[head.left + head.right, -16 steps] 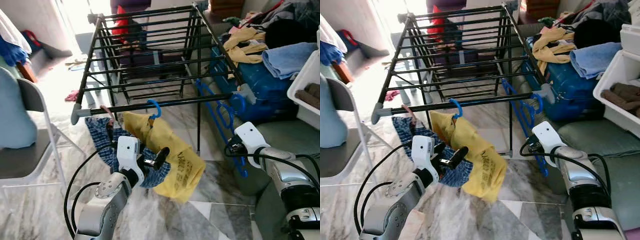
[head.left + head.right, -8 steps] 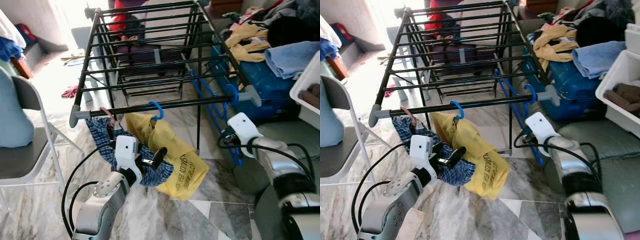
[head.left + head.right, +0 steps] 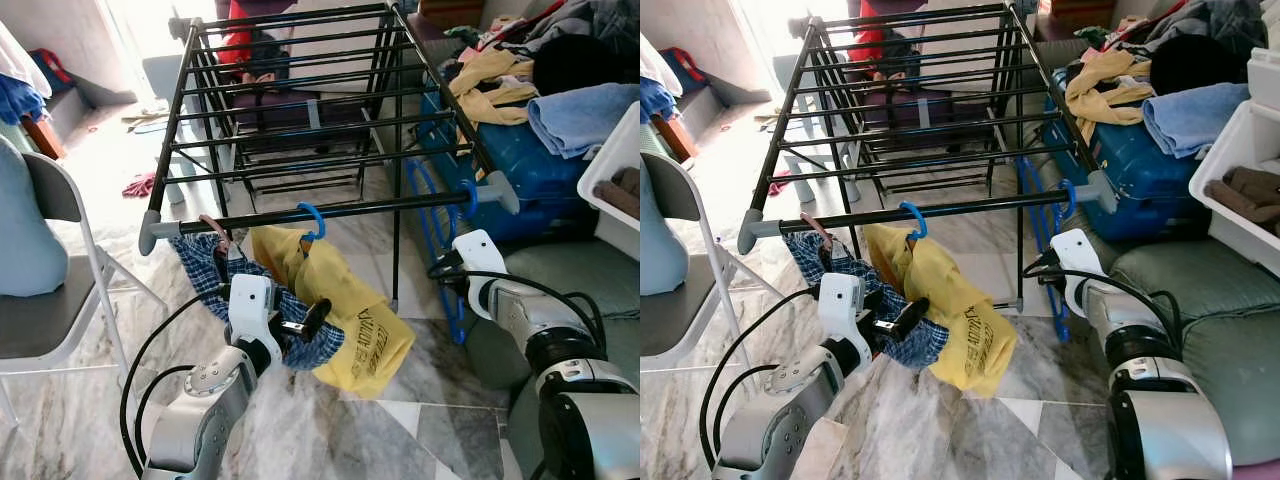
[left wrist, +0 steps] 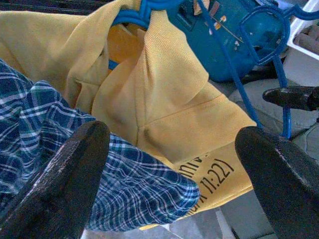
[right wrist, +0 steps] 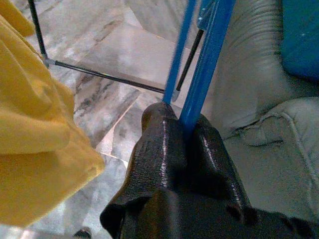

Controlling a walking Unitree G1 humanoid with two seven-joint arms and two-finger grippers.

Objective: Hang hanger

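Fingers (image 5: 172,154) of the right gripper (image 5: 185,144) are pinching a thin blue plastic hanger (image 3: 447,262) at centre right, its hook over the black metal rack (image 3: 300,212) rail. Left gripper (image 4: 172,149) is spreading wide before yellow cloth (image 3: 345,310).

My left arm reaches forward from the near left, elbow bent, and its tool (image 3: 300,325) has its two black fingers (image 4: 65,174) spread wide apart with nothing between them. My right arm stretches out on the right side, wrist turned inward to the left, cable looping over the forearm. Its tool (image 5: 187,132) has the fingers pressed together, pinching a thin blue hanger (image 5: 207,64) bar between the tips.
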